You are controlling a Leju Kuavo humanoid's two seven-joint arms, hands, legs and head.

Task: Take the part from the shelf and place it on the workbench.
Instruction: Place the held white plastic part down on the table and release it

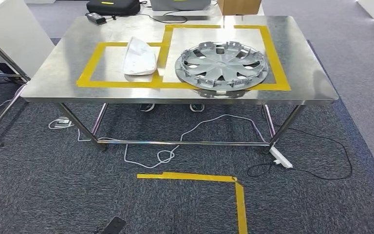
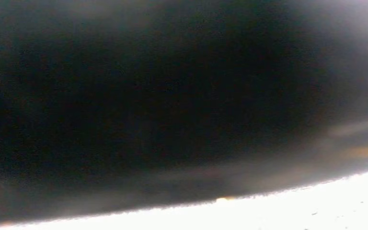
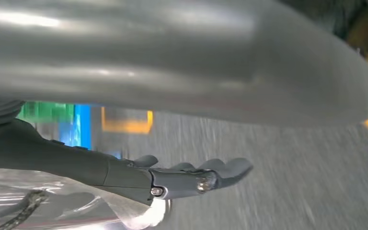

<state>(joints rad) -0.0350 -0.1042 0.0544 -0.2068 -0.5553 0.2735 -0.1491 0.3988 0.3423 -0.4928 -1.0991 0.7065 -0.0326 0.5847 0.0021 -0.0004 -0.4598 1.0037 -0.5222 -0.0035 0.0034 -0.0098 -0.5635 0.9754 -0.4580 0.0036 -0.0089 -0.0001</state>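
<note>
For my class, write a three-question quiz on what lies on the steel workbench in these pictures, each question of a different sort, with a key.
1. True or false: the grey wheel cover lies inside the larger yellow-taped box on the workbench.
2. Multiple choice: the white part lies (A) on the floor, (B) in the smaller taped box beside the wheel cover, (C) on top of the wheel cover.
3. Fill in: in its wrist view the right hand has its fingers stretched out and holds ____.

Key: 1 true; 2 B; 3 nothing.
</note>
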